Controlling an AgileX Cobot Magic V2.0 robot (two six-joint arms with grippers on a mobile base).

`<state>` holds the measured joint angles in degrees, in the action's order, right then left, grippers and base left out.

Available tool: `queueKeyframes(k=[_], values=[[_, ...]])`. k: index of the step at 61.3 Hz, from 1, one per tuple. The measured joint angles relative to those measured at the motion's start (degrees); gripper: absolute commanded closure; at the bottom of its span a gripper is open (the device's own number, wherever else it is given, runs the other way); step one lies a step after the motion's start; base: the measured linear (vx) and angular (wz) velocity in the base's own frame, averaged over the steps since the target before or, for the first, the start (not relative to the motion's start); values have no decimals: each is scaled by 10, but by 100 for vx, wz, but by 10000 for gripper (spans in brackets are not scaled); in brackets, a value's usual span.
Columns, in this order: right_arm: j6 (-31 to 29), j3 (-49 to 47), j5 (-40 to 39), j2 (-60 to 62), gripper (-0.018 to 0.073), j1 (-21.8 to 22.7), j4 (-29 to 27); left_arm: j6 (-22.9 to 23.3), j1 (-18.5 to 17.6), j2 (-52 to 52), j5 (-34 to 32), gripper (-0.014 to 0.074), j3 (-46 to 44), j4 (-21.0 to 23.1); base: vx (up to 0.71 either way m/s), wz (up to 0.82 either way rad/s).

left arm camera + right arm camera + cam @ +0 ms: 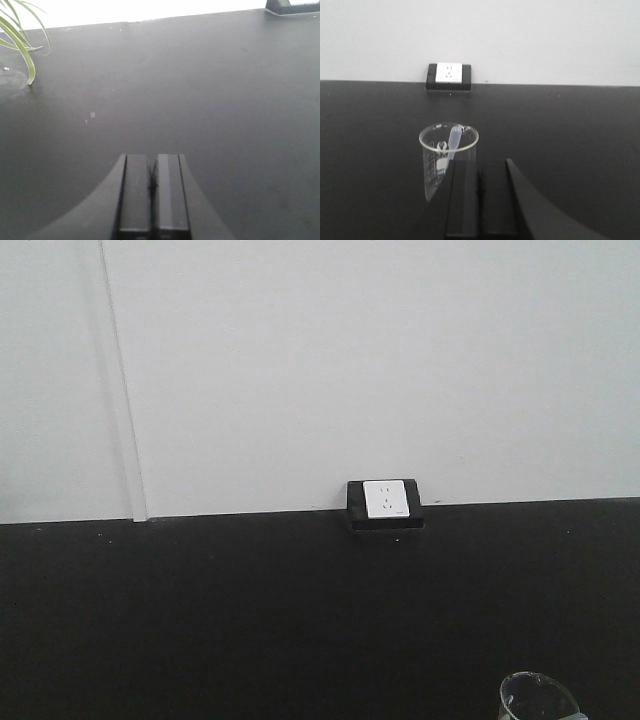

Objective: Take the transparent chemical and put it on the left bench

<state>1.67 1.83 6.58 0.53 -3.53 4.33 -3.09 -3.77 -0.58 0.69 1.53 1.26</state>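
The transparent chemical, a small clear glass beaker point(439, 159) with white graduation marks and a pale dropper leaning inside, stands upright on the matte black left bench point(570, 130). My right gripper point(480, 166) is shut and empty. Its tips are just in front of the beaker and to its right, and its left finger hides the beaker's lower right side. Whether they touch I cannot tell. The beaker's rim also shows at the bottom right of the front view point(538, 698). My left gripper point(152, 157) is shut and empty, low over bare bench top point(210, 90). The sink is out of view.
A white wall socket in a black box point(385, 500) sits where the bench point(200, 620) meets the white wall; it also shows in the right wrist view point(448, 73). Green plant leaves point(20, 45) hang over the bench's far left in the left wrist view.
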Motion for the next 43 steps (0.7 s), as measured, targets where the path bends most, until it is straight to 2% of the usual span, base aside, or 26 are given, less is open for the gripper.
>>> queueKeyframes(k=[11, 16, 27, 43], values=[[0, 0, -88, 0, 563, 0, 0, 0, 0, 0, 0, 600, 0, 0, 0, 0], [0, -13, -86, -12, 564, 0, 0, 0, 0, 0, 0, 600, 0, 0, 0, 0], [0, -73, -76, -120, 560, 0, 1, 0, 0, 0, 0, 600, 0, 0, 0, 0], [1, -92, -134, -322, 517, 0, -22, 0, 0, 0, 0, 600, 0, 0, 0, 0]])
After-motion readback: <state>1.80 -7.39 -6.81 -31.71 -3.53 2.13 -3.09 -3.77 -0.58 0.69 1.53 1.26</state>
